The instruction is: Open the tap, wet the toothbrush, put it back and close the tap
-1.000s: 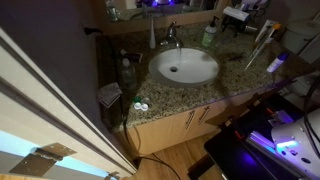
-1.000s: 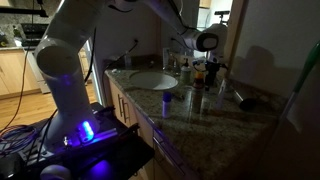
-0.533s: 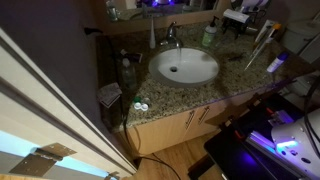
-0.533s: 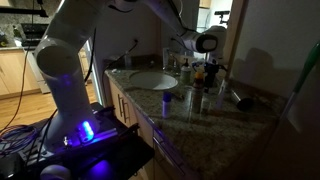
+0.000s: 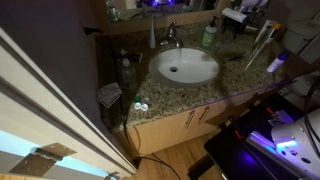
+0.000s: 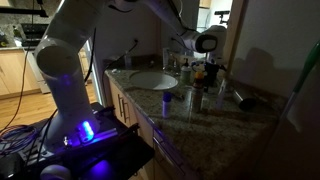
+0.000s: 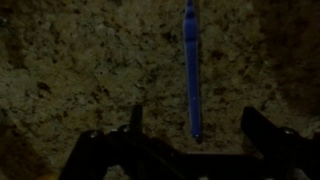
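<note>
Hovering over the granite surface (image 7: 70, 60): gripper (image 7: 192, 112) is spread fully wide, nothing held. Wrist view shows both fingers (image 7: 135, 118) at the bottom edge. The blue toothbrush (image 7: 191, 60) runs from the top of frame down into the gap between them, roughly centred and touching neither finger. Picture is dark and blurry, so can't tell if the toothbrush lies flat on the surface or stands in something, or which end has the bristles. Tap (image 5: 172, 38) sits at the back rim of the white basin (image 5: 200, 72), between a white bottle (image 5: 153, 35) and a green bottle (image 5: 209, 37). It's too small to read the lever position or see any water. In an exterior view the arm (image 6: 70, 60) reaches across past the basin, so its far end is over the surface to one side of the basin, apart from the tap.
</note>
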Motion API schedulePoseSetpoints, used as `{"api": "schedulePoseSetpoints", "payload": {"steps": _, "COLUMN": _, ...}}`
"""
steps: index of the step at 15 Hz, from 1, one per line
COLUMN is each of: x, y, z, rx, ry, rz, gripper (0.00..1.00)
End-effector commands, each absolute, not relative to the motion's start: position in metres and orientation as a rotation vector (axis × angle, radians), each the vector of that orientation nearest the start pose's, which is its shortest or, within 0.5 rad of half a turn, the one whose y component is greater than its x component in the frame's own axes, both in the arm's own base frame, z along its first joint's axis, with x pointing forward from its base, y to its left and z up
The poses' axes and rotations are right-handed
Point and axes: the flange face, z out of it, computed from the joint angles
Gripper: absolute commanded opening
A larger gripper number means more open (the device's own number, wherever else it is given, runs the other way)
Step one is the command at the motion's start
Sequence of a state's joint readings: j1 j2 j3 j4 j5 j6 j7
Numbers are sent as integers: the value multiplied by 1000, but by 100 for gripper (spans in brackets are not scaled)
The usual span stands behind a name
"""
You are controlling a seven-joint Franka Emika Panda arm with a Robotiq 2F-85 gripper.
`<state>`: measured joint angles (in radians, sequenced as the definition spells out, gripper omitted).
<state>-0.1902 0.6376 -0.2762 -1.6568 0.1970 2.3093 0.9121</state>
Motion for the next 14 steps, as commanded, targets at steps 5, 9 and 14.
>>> {"api": "schedulePoseSetpoints", "payload": {"steps": 5, "x": 629, "y": -285, "z": 254, "rx": -2344, "ry": 2083, "rz": -91, "gripper": 100}}
{"api": "schedulePoseSetpoints", "payload": {"steps": 9, "x": 629, "y": -284, "z": 254, "rx": -2347, "ry": 2080, "rz": -92, "gripper": 100}}
{"api": "schedulePoseSetpoints", "payload": {"steps": 14, "x": 630, "y": -285, "z": 255, "rx": -2312, "ry": 2117, "rz": -122, "gripper": 100}}
